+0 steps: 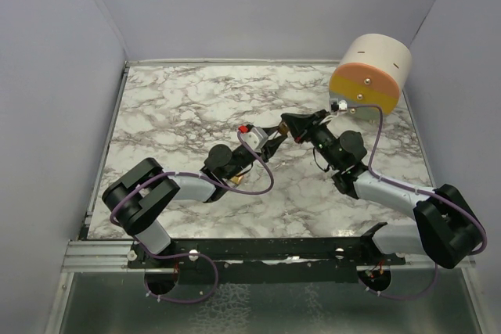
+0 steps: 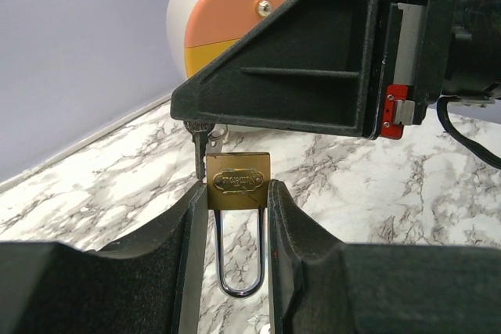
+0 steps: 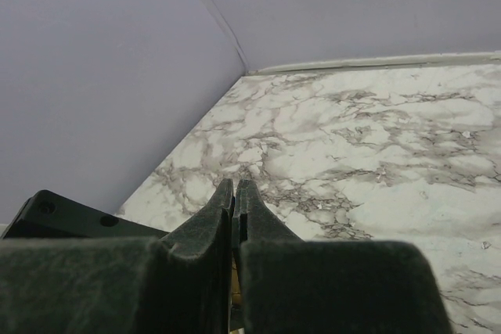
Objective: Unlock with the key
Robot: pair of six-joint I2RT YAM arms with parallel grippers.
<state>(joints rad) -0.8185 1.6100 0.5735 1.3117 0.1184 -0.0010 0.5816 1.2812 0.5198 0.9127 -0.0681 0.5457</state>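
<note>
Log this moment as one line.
left claw: gripping padlock | right claw: shut on key | key: tip at padlock's top edge

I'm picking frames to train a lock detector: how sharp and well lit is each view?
Left wrist: padlock sharp and evenly lit, glints on its shackle, the left fingers near the lens soft. Right wrist: the right fingers blurred, marble table sharp. Top external: even light, faint shadows, padlock too small to make out.
</note>
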